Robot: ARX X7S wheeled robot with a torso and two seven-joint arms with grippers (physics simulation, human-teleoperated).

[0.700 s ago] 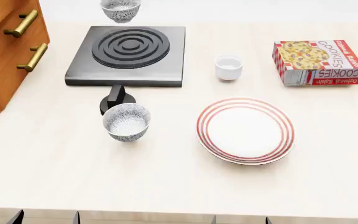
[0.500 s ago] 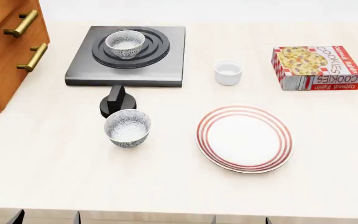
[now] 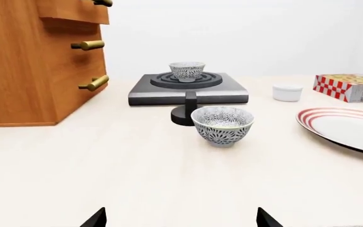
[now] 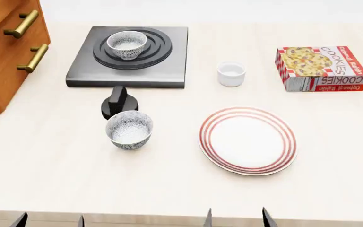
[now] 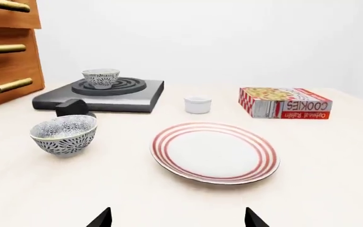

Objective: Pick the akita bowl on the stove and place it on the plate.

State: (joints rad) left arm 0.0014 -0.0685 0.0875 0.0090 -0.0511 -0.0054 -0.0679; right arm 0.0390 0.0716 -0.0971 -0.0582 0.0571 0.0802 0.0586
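The akita bowl (image 4: 126, 44) (image 3: 186, 71) (image 5: 100, 78) stands upright on the burner rings of the dark stove (image 4: 83, 71) (image 3: 150, 93) (image 5: 134, 97). A second bowl (image 4: 129, 129) (image 3: 222, 125) (image 5: 64, 134) of the same pattern rests on the counter in front of the stove's black knob (image 4: 115, 101). The red-striped plate (image 4: 247, 139) (image 5: 213, 151) (image 3: 345, 130) lies to the right of that bowl. My left gripper (image 4: 50, 221) (image 3: 181, 221) and right gripper (image 4: 236, 219) (image 5: 178, 220) are both open at the counter's near edge, far from the bowls, with nothing between their fingers.
A wooden drawer cabinet (image 4: 8, 52) (image 3: 30, 61) with brass handles stands left of the stove. A small plain white cup (image 4: 231, 74) sits right of the stove. A cookie box (image 4: 320, 67) lies at the far right.
The akita bowl dropped from above onto the stove's burner and has since stayed still. The plate, second bowl and cookie box settled. The right gripper's tips have risen slightly further into the head view.
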